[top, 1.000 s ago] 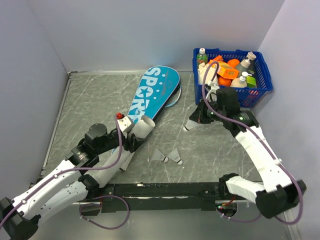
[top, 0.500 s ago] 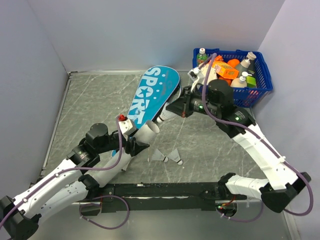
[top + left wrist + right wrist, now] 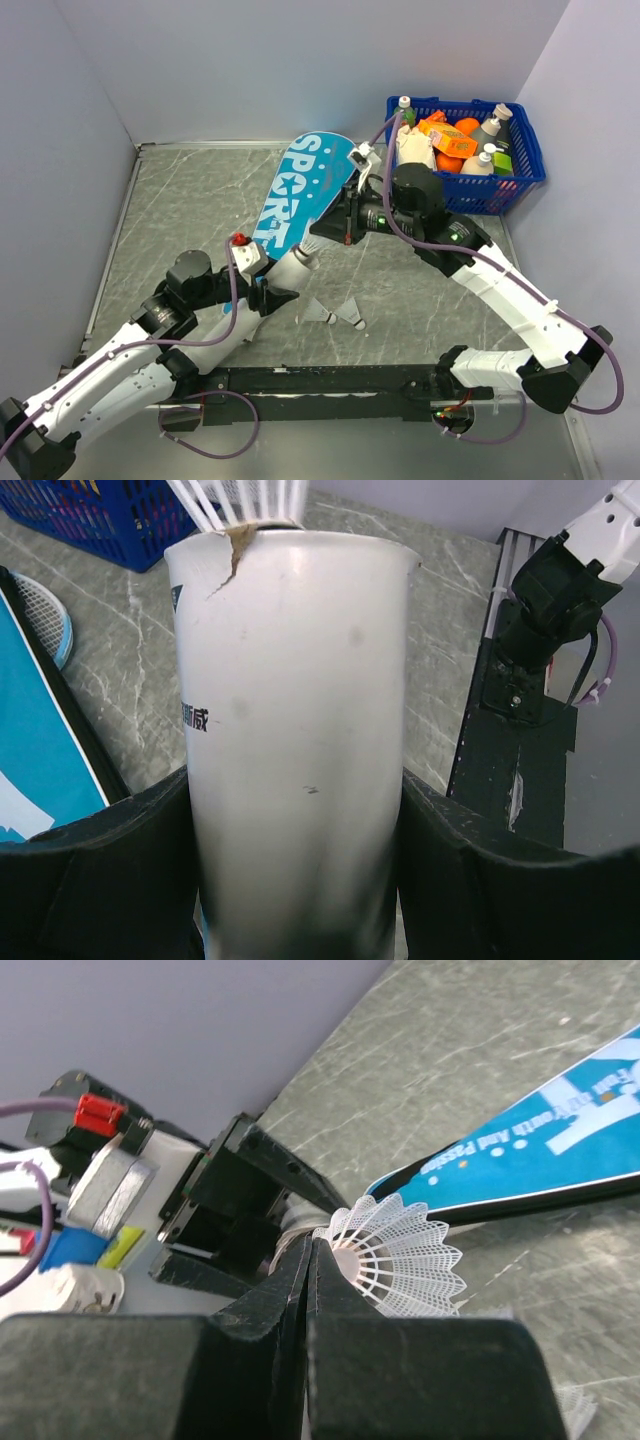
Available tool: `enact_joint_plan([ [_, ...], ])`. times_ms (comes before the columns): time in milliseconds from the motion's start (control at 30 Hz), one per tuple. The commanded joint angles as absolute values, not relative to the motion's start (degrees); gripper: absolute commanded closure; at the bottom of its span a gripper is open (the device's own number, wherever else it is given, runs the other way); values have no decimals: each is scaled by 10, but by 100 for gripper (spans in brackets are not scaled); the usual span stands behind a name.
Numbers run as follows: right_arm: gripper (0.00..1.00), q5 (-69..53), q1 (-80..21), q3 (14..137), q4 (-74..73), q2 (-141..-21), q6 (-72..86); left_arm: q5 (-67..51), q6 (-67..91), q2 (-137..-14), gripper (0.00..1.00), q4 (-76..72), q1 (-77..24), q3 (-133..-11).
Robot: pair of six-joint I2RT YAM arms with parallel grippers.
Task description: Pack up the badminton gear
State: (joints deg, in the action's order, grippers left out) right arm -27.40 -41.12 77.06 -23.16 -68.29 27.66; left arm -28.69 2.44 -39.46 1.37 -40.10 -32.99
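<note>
My left gripper (image 3: 272, 285) is shut on the long white tube (image 3: 290, 268), which fills the left wrist view (image 3: 300, 730) between the two black fingers (image 3: 100, 880). My right gripper (image 3: 320, 236) is shut on the skirt rim of a white shuttlecock (image 3: 400, 1260) and holds it at the tube's open mouth, where its feathers show in the left wrist view (image 3: 240, 500). Two more shuttlecocks (image 3: 320, 312) (image 3: 352, 316) lie on the table in front of the tube. The blue SPORT bag (image 3: 305, 185) lies behind, with a racket head (image 3: 354, 188) sticking out from under it.
A blue mesh basket (image 3: 520, 175) full of bottles and orange items stands at the back right corner. Grey walls close in the left, back and right. A black rail (image 3: 330, 380) runs along the near edge between the arm bases.
My right arm has swung left from beside the basket, carrying the shuttlecock to the tube's mouth. My left arm has shifted the tube slightly towards it.
</note>
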Motion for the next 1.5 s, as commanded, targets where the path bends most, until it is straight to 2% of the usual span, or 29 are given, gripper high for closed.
enact_joint_plan([
  [0,100,-287,-431,768,-208,-658,290,-293,38,-381,99,-20,-402,-327],
  [467,100,-308,-487,724,-204,-671,308,-302,34,-329,99,-47,-402,-307],
  [733,100,-356,-489,755,-205,-735,302,-347,29,-306,99,-62,-402,-300],
  [1167,100,-420,-544,791,-228,-810,301,-332,28,-296,99,-62,-402,-300],
  [1267,86,-413,-545,784,-243,-802,293,-331,27,-295,99,-61,-401,-300],
  [1300,74,-407,-545,785,-250,-795,288,-331,27,-296,99,-62,-402,-300],
  [1367,62,-385,-543,791,-273,-784,275,-334,26,-297,99,-61,-402,-300],
  [1400,52,-377,-541,800,-283,-774,272,-333,25,-297,99,-62,-401,-300],
  [1467,46,-350,-533,811,-302,-760,265,-334,25,-300,99,-61,-401,-300],
])
